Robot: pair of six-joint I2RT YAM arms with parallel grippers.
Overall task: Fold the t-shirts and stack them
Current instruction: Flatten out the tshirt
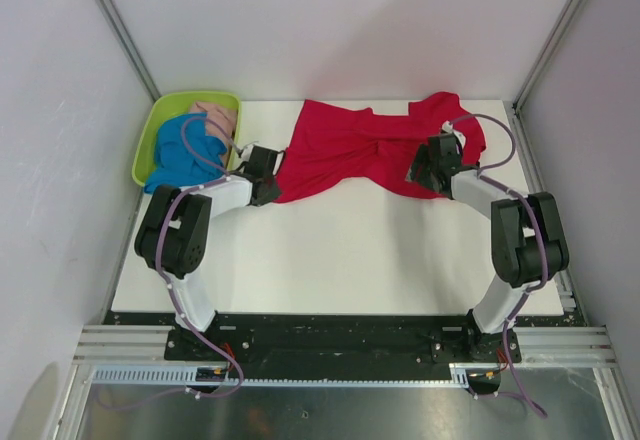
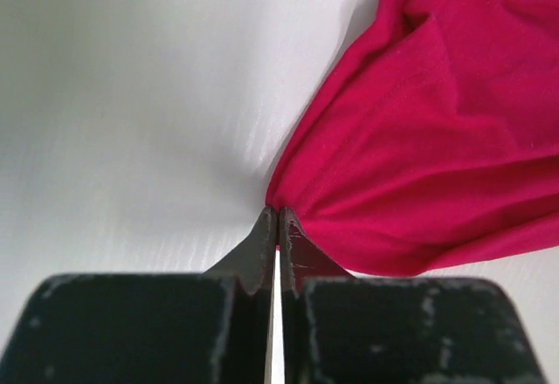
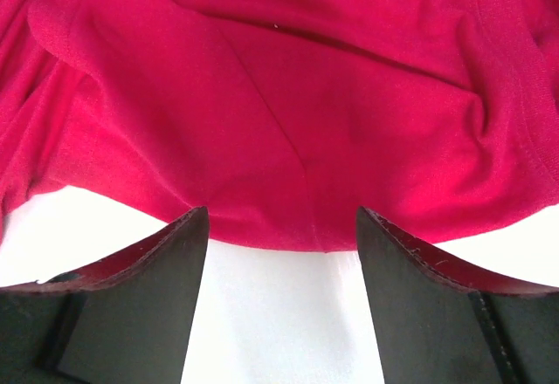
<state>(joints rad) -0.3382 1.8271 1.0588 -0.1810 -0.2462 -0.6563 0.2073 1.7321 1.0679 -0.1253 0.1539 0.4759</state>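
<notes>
Nearest the lens, at the 6 o'clock edge of the table (image 1: pixel 330 250), the left arm (image 1: pixel 178 240) is mounted. Its left gripper (image 2: pixel 277 214) is closed tight on a corner of the red t-shirt (image 1: pixel 345 150). At 10 o'clock the blue t-shirt (image 1: pixel 185 158) and pink t-shirt (image 1: pixel 218 118) are held in a lime-green basket (image 1: pixel 148 145). The red t-shirt is spread rumpled toward 12 o'clock. At 2 o'clock the right gripper (image 3: pixel 279 220) is held wide open with nothing gripped, the shirt's edge lying between its fingertips.

In the lime-green basket (image 1: pixel 148 148) are a blue t-shirt (image 1: pixel 185 158) and a pale pink t-shirt (image 1: pixel 220 118); right of it, a plain red t-shirt (image 1: pixel 350 150)
</notes>
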